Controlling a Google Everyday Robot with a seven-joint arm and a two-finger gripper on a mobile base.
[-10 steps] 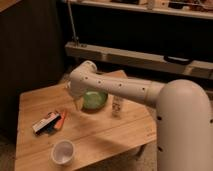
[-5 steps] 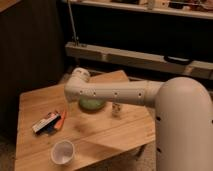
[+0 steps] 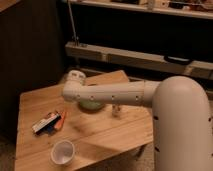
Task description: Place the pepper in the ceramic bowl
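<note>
— Since the long white perforated arm [image 3: 112,93] lies across the round pale-green glazed ceramic bowl [image 3: 91,106], only the bowl's near rim peeps out beneath it from where I stand.

— And the pepper?

— The small slim orange pepper [image 3: 62,120] has not budged. It lies on the pale wooden table [image 3: 105,135], left of the bowl and apart from it, right beside the flat white, red and dark box [image 3: 45,122]. The small white cup [image 3: 63,151] near the front edge has stayed put too.

— So nothing picked up yet.

— That is my reading. The arm has only been repositioning, and the grasp is still to come. The pepper must be picked before anything goes in the bowl.

— Where is the gripper?

— The gripper [image 3: 75,78] looks to be the pale rounded lump at the arm's left tip. It sits above the far left part of the table, behind and just left of the bowl, well apart from the pepper.

— Jaws spread or pressed together?

— I cannot tell; they are turned away from me. Nothing orange shows up there, so I judge they carry nothing.

— Next?

— It would need to come forward and down toward the pepper, minding the box beside it.
</note>
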